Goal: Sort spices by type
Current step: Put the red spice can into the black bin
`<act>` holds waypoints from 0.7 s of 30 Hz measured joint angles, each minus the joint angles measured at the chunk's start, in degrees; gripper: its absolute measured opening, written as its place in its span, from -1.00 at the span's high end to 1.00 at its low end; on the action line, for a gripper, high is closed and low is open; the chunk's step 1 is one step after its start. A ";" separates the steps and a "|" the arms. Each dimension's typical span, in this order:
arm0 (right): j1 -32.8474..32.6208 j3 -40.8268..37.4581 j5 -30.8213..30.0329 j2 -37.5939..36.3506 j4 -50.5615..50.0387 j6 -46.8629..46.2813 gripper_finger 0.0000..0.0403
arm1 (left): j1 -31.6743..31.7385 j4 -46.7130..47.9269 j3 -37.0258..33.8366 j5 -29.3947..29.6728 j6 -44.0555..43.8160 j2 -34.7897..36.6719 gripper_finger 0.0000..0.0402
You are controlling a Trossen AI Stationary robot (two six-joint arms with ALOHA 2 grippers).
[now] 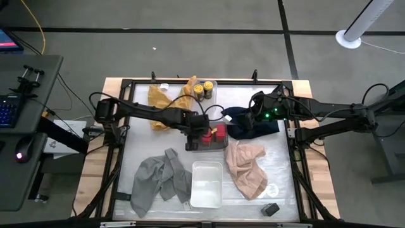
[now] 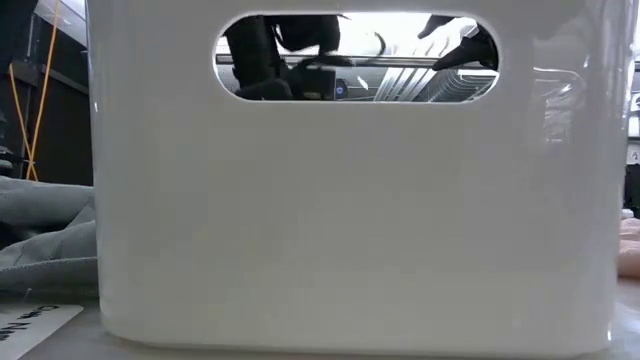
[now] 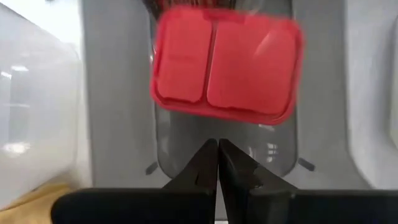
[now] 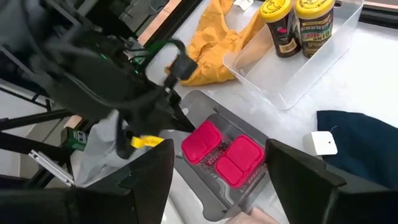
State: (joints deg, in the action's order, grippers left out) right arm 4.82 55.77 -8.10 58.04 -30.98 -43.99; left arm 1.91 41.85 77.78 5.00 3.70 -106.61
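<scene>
Two red boxy tins (image 1: pixel 212 133) sit side by side in a grey tray (image 1: pixel 190 147) at mid table; in the right wrist view they are the red tins (image 4: pixel 222 150). My left gripper (image 3: pixel 217 149) is shut and hovers at the tray's left end, just short of the nearer red tin (image 3: pixel 227 62). Two dark jars with yellow lids (image 1: pixel 202 89) stand in a clear tray (image 4: pixel 292 81) at the far edge. My right gripper (image 4: pixel 221 186) is open above the navy cloth (image 1: pixel 253 123), right of the red tins. One flat black tin (image 1: pixel 271 209) lies near the front right corner; the other is by the frame, left of the grey cloth.
A yellow cloth (image 1: pixel 166 100) lies left of the jars' tray, a grey cloth (image 1: pixel 158 180) front left, a pink cloth (image 1: pixel 247 166) front right. A white tray (image 1: pixel 206 185) stands at the near edge, and its wall (image 2: pixel 350 220) fills the low view.
</scene>
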 joint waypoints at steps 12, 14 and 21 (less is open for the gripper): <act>0.00 0.00 -0.46 0.00 0.40 -1.62 -0.23 | -1.40 -7.29 0.04 -3.36 2.60 -2.38 1.00; 0.00 0.00 -0.51 0.00 0.55 -1.62 -0.23 | -1.27 -8.90 0.04 -3.40 2.60 -2.39 1.00; 0.00 0.00 -0.64 0.00 0.74 -2.23 -0.23 | 0.88 -10.51 0.04 -2.80 3.57 -2.32 1.00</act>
State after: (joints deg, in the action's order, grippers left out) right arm 4.82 55.77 -8.74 58.04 -30.24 -46.22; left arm 2.79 31.33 77.82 2.20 7.28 -108.93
